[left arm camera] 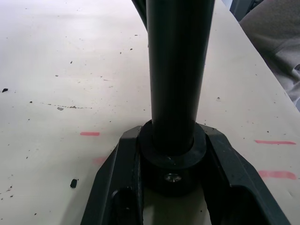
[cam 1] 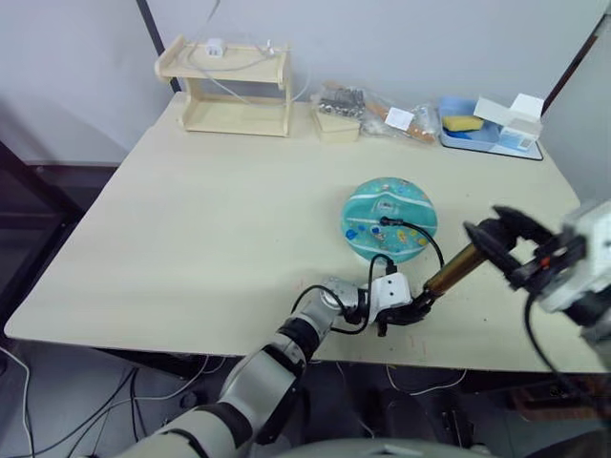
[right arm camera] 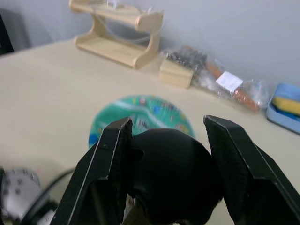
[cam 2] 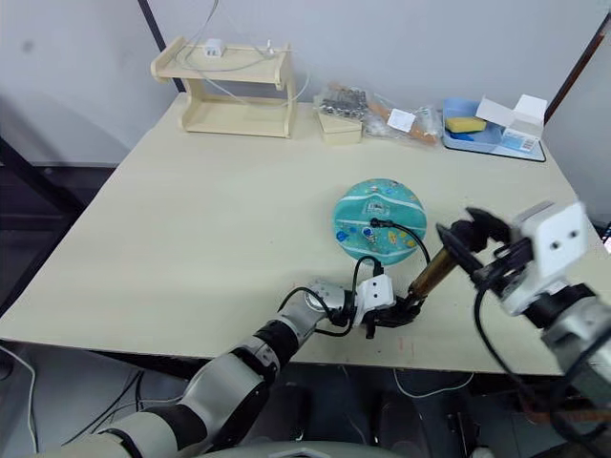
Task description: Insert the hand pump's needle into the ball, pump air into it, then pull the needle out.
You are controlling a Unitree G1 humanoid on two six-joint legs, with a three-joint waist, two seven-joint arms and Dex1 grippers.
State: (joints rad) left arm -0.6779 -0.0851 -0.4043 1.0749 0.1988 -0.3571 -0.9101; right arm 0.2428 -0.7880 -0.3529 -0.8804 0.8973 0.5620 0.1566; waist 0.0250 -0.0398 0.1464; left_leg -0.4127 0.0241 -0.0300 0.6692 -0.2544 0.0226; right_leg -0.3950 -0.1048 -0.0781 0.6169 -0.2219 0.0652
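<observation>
The teal ball (cam 1: 389, 218) lies flattened on the table (cam 1: 210, 219), right of centre. The hand pump (cam 1: 449, 272) slants up to the right near the front edge, showing its amber cylinder. My left gripper (cam 1: 406, 313) is shut on its black lower end cap (left arm camera: 172, 164), holding it down on the tabletop. My right gripper (cam 1: 496, 237) is shut on the black handle (right arm camera: 171, 173) at the upper end, fingers (right arm camera: 110, 159) on either side. The black hose (cam 1: 420, 234) loops from the pump's base to the top of the ball. The needle is too small to make out there.
A wooden rack (cam 1: 234, 86) stands at the back left. Clear bags of small items (cam 1: 368, 110) and a blue tray (cam 1: 468, 134) with a white box (cam 1: 516, 114) line the back edge. The table's front edge runs just below the left gripper.
</observation>
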